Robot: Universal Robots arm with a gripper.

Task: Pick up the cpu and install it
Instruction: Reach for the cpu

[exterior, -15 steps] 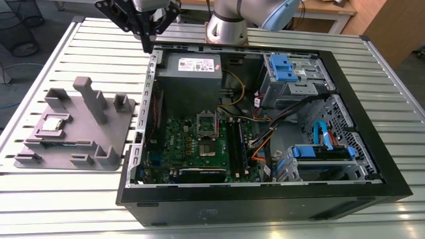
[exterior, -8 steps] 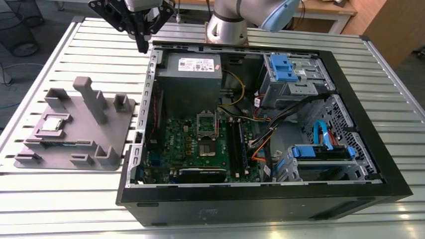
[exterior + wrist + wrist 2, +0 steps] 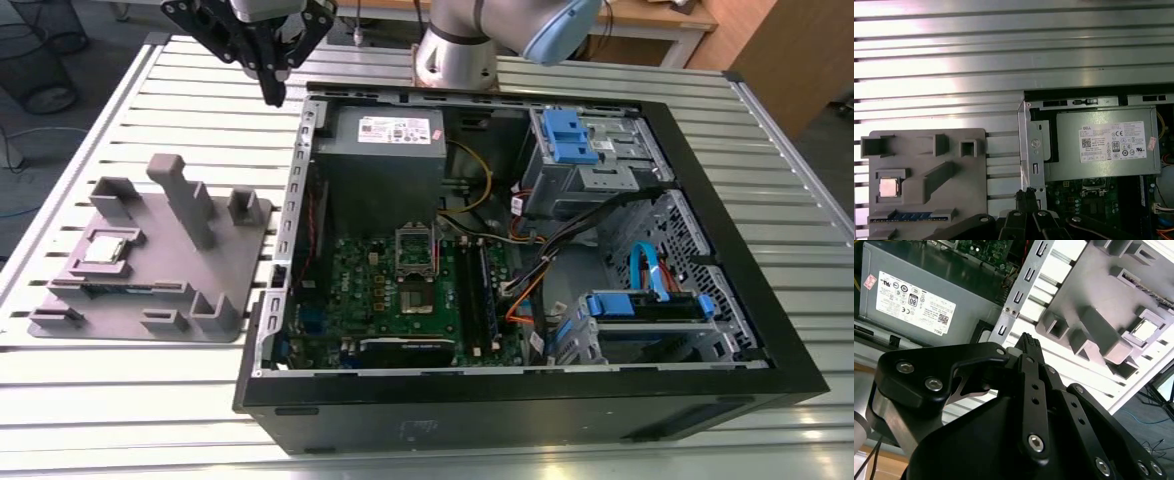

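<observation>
Slatted desk [image 3: 107,400] is shared by a grey tray [image 3: 227,275], seating the cpu [image 3: 110,247], and a computer case [image 3: 534,400]. The gripper [image 3: 274,92], pressed together and empty, should be spread and squared over the chip.

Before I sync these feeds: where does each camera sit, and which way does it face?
Exterior view: off the arm, high, looking down on the computer case, grey tray and cpu; arm and gripper show up top.
First wrist view: on the wrist, looking down past the gripper at tray and case.
Second wrist view: on the wrist, looking along the gripper toward the tray.
Shared: all three show the cpu in the tray.
</observation>
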